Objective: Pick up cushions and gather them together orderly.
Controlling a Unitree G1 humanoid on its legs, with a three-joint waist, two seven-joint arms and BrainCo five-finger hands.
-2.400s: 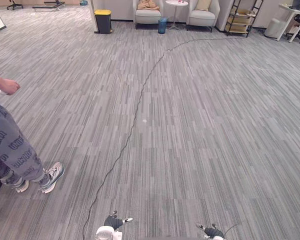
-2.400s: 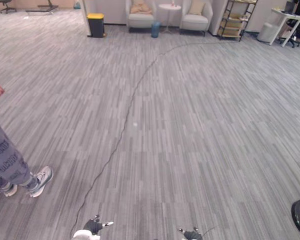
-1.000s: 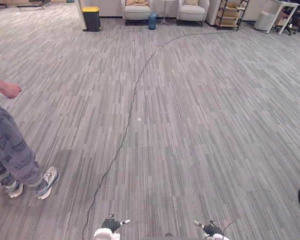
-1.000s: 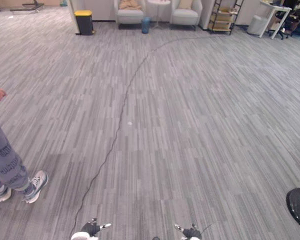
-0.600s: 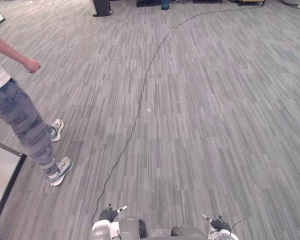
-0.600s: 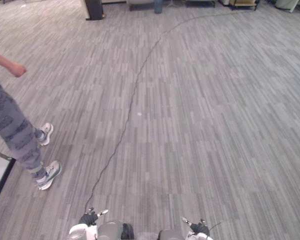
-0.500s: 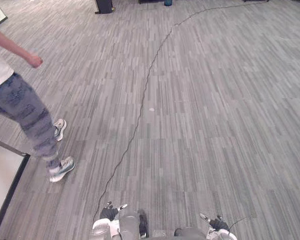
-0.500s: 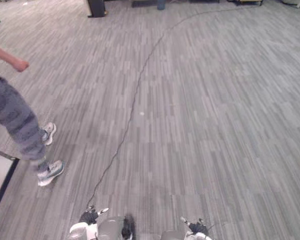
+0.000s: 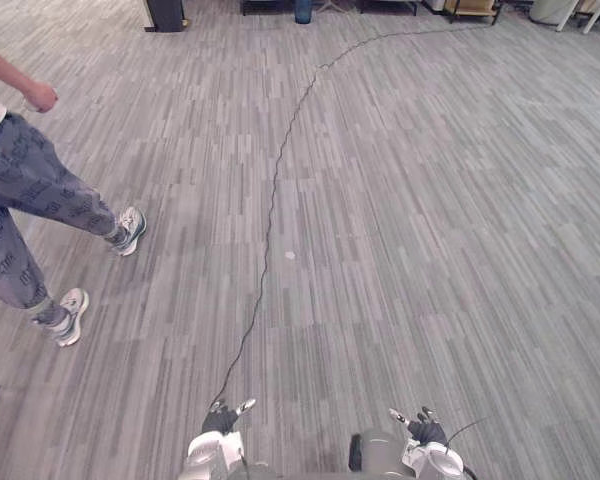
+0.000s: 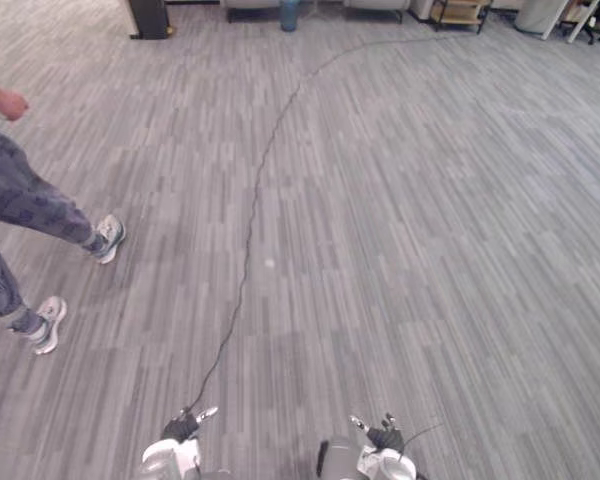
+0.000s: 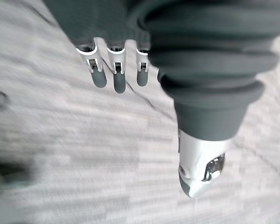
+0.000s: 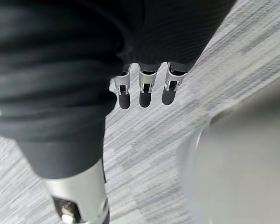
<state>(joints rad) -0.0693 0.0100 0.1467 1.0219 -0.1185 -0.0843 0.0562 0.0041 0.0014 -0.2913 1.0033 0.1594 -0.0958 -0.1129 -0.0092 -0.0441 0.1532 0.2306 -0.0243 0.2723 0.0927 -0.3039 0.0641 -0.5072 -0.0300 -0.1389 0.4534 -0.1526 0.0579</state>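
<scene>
One person [image 9: 20,180] was mid-stride well to the left of the white speck [image 9: 289,255] on the grey carpet [image 9: 460,220], one sneaker forward and one back. That spot looked chosen to keep clear of the open floor ahead of the robot. A black bin [image 9: 165,12] stood far beyond the speck and to its left, at the edge of the room.

Nearer than the speck and slightly to its left, the left hand [image 9: 223,418] hung low over the carpet. Its wrist view showed the fingers straight and loosely side by side, the thumb apart from them, and nothing between them. The right hand [image 9: 423,430] hung nearer than the speck and to its right in the same pose, fingers straight and relaxed and the palm empty. Both hands were probably carried that way because there was nothing within reach to grasp, so this looked like a walking or searching step rather than a pickup.

Neither hand held any of the cushions, and where they lay relative to the speck could not be told. The gathering seemed not yet begun, so the next need was to find them and get close.
</scene>
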